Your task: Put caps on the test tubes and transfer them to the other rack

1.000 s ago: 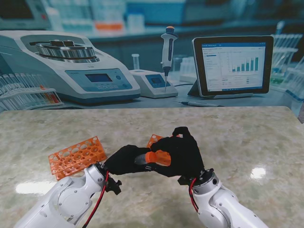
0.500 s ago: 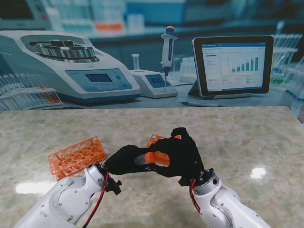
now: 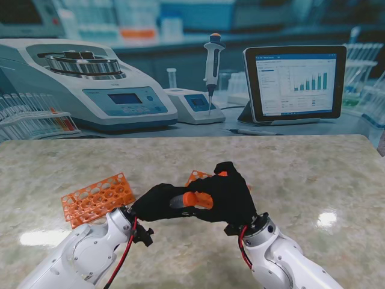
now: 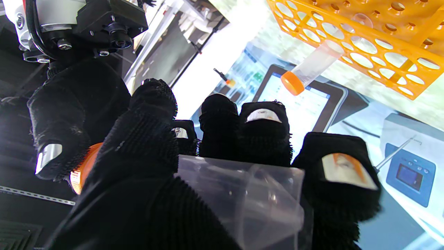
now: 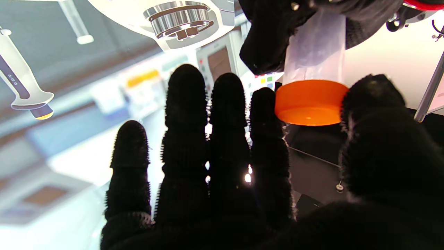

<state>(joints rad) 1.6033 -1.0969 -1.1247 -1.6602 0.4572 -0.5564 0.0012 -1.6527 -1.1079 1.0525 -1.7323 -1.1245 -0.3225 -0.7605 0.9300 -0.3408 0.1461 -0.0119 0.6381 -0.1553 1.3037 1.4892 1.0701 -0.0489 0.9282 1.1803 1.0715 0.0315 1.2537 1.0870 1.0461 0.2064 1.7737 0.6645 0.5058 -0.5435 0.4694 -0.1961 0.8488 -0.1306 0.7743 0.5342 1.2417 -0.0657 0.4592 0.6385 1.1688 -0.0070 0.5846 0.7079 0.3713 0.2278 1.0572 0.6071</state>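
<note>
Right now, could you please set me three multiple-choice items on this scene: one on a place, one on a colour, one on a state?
1. Where is the empty orange rack in the stand's view?
A. left of both hands
B. right of both hands
C. off the table

2. What colour is the cap on the held tube?
A. blue
B. orange
C. white

3. What is the left hand doing?
A. lying open
B. gripping the tube
C. holding a pipette

Key: 1 A, it lies on the robot's left; 2 B, the right wrist view shows it orange; 3 B, its fingers wrap the clear tube.
</note>
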